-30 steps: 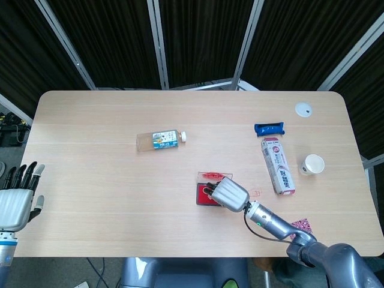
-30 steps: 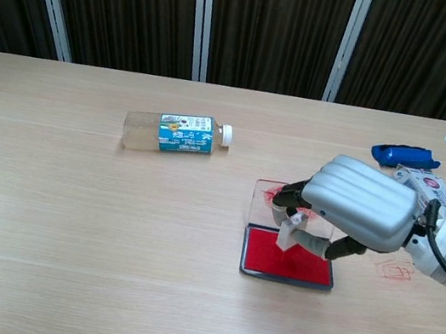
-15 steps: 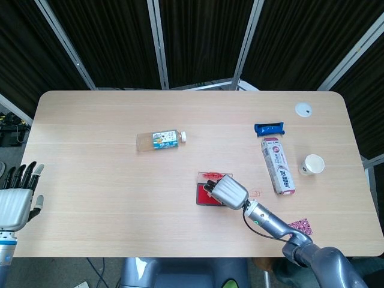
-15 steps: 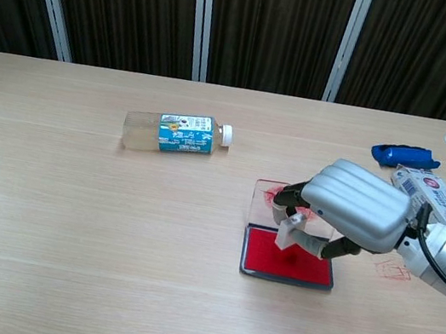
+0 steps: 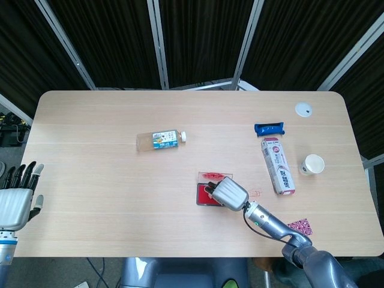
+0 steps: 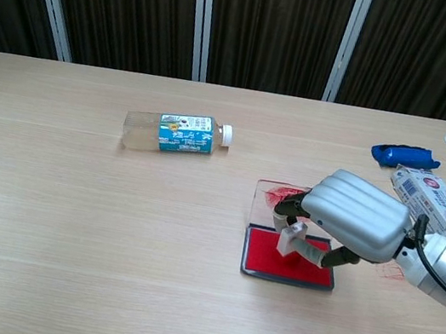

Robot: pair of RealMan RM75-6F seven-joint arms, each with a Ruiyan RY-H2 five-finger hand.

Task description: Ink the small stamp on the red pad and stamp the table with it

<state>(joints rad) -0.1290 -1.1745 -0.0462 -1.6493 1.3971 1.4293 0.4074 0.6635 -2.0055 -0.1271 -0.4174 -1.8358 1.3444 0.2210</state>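
The red ink pad (image 6: 275,262) (image 5: 201,194) lies open on the table, its clear lid (image 6: 272,200) folded back behind it. My right hand (image 6: 353,225) (image 5: 227,193) hovers over the pad and pinches the small white stamp (image 6: 291,239), whose lower end is down on the red surface. In the head view the stamp is hidden under the hand. A faint red stamp mark (image 6: 390,271) (image 5: 256,192) shows on the table to the right of the pad. My left hand (image 5: 16,201) hangs off the table's left edge, fingers spread and holding nothing.
A small bottle (image 6: 175,133) lies on its side at centre left. A blue packet (image 6: 406,154), a long white box (image 6: 440,202), a paper cup (image 5: 312,164), a white lid (image 5: 303,109) and a patterned packet (image 5: 300,226) occupy the right side.
My right hand has lowered and drawn slightly toward the table's front edge, bringing the stamp down onto the red pad. The left hand has not moved.
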